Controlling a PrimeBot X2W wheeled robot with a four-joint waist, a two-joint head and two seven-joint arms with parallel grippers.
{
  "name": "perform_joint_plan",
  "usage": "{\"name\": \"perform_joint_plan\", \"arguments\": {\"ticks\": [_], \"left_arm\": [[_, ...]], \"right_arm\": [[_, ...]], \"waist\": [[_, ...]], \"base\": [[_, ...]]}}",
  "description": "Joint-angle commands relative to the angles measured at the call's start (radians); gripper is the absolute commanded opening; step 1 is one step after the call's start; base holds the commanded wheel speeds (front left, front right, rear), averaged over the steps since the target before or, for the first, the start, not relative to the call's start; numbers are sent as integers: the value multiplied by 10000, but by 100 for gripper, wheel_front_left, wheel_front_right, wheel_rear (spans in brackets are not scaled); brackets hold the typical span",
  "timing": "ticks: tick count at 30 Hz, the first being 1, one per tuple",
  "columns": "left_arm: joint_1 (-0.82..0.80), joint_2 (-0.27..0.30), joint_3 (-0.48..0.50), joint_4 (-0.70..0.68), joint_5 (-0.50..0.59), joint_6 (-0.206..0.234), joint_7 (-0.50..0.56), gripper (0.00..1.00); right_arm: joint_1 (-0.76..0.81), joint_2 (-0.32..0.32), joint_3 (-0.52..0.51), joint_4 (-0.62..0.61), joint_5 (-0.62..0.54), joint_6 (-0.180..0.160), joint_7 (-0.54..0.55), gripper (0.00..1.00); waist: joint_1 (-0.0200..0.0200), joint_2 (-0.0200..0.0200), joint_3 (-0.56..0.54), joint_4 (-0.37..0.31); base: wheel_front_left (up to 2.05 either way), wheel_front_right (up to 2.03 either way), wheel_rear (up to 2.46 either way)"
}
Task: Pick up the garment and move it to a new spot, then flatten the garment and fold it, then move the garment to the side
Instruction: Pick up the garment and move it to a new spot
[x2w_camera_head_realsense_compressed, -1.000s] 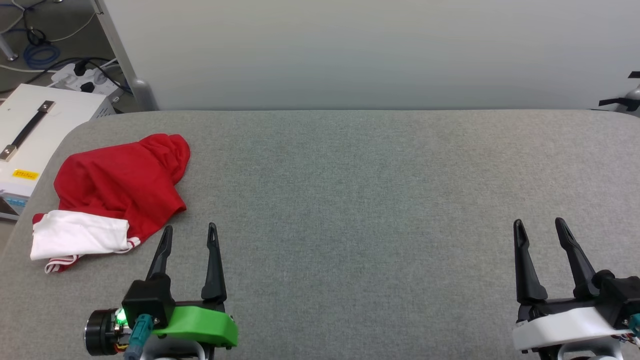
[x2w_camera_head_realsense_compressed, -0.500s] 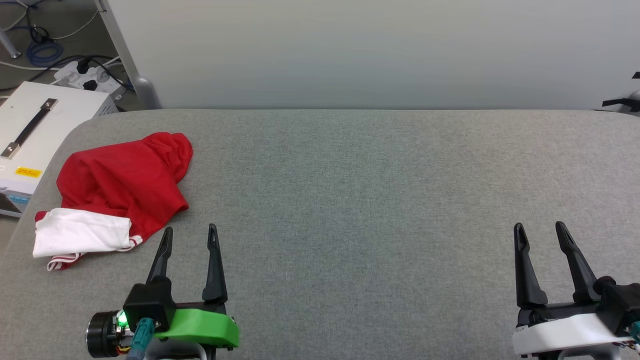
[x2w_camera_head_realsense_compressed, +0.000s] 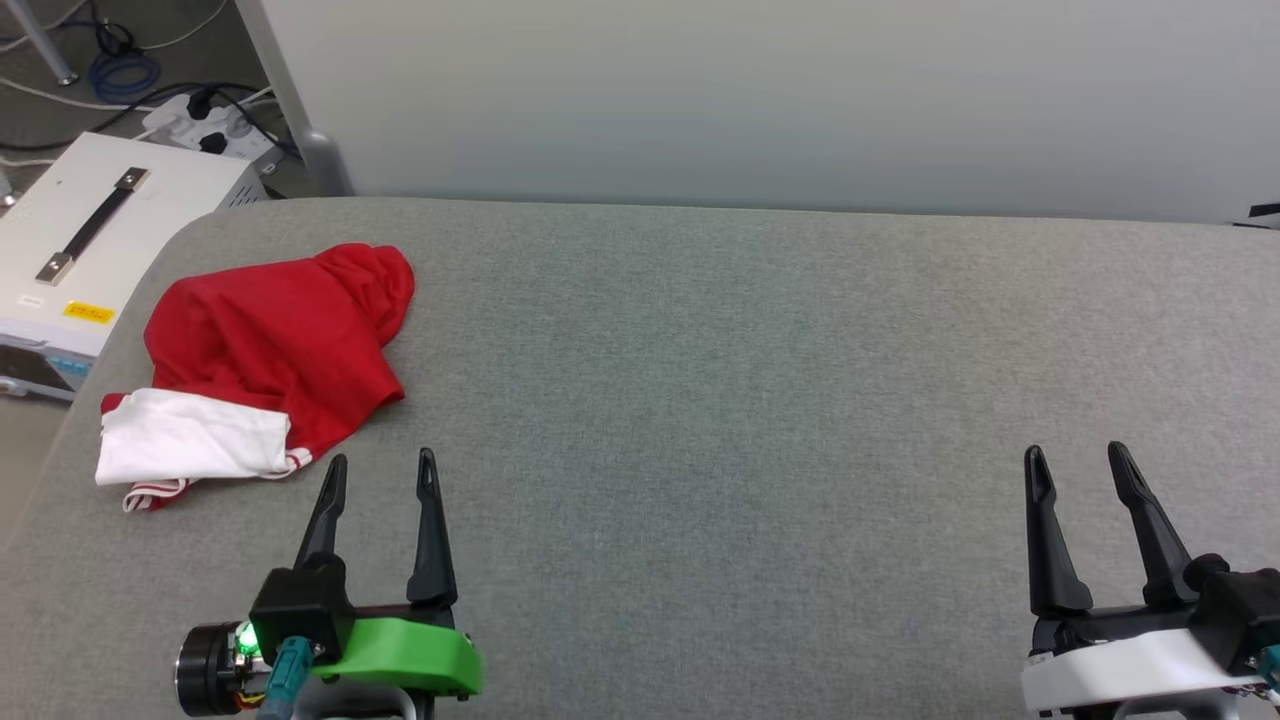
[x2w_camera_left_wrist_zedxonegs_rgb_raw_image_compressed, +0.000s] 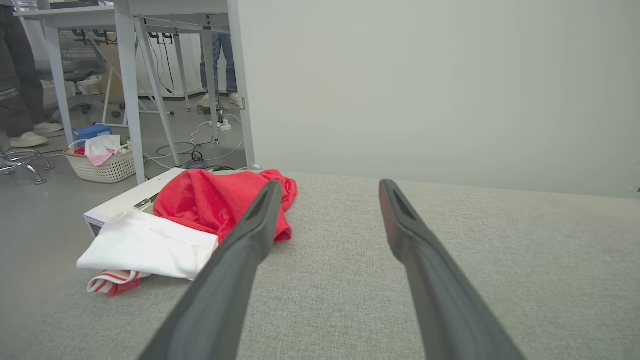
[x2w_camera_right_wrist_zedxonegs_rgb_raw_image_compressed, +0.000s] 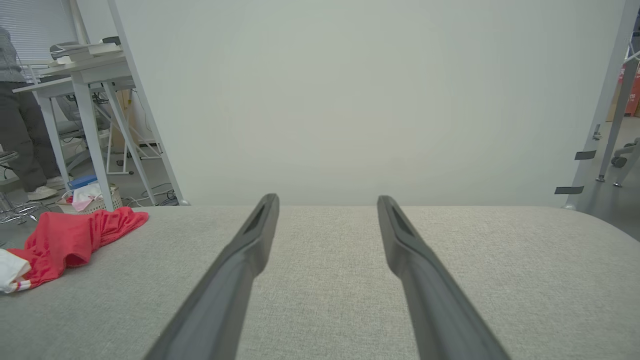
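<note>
The garment (x2w_camera_head_realsense_compressed: 270, 350) lies crumpled at the left end of the grey table (x2w_camera_head_realsense_compressed: 750, 380), red body up, with one white sleeve and striped trim toward me. Its lettering is hidden. My left gripper (x2w_camera_head_realsense_compressed: 382, 463) stands open just right of and nearer than the sleeve, apart from the cloth, with nothing between its fingers. In the left wrist view the garment (x2w_camera_left_wrist_zedxonegs_rgb_raw_image_compressed: 200, 210) sits left of the open left gripper (x2w_camera_left_wrist_zedxonegs_rgb_raw_image_compressed: 327, 185). My right gripper (x2w_camera_head_realsense_compressed: 1078, 455) is open over bare table at the lower right. The right wrist view shows the garment (x2w_camera_right_wrist_zedxonegs_rgb_raw_image_compressed: 70, 240) far left of the open right gripper (x2w_camera_right_wrist_zedxonegs_rgb_raw_image_compressed: 327, 199).
A white box with a black handle (x2w_camera_head_realsense_compressed: 90, 240) stands beside the table's left edge, with cables and a power strip (x2w_camera_head_realsense_compressed: 210, 120) on the floor behind. A pale partition wall (x2w_camera_head_realsense_compressed: 760, 100) rises behind the table. A laundry basket (x2w_camera_left_wrist_zedxonegs_rgb_raw_image_compressed: 102, 162), desks and a person's legs (x2w_camera_left_wrist_zedxonegs_rgb_raw_image_compressed: 17, 85) show beyond.
The whole head picture has shifted right and slightly up, so the camera has turned left. The garment lies as before and both grippers stay open in place.
</note>
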Motion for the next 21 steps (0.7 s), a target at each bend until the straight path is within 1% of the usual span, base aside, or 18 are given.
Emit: {"name": "perform_joint_plan", "arguments": {"ticks": [1, 5, 21], "left_arm": [[-42, -44, 11, 25, 11, 63, -59, 100], [-155, -44, 116, 21, -3, 91, -59, 100], [-397, -44, 436, 80, -436, 205, -59, 100]], "right_arm": [[50, -14, 16, -77, -52, -7, -61, 100], [-34, -14, 39, -85, -80, -7, -61, 100], [-272, -14, 183, -87, -303, -7, -61, 100]], "waist": [[0, -1, 97, 282], [0, -1, 232, 712], [0, -1, 657, 2866]], "base": [[0, 0, 0], [0, 0, 0], [0, 0, 0]]}}
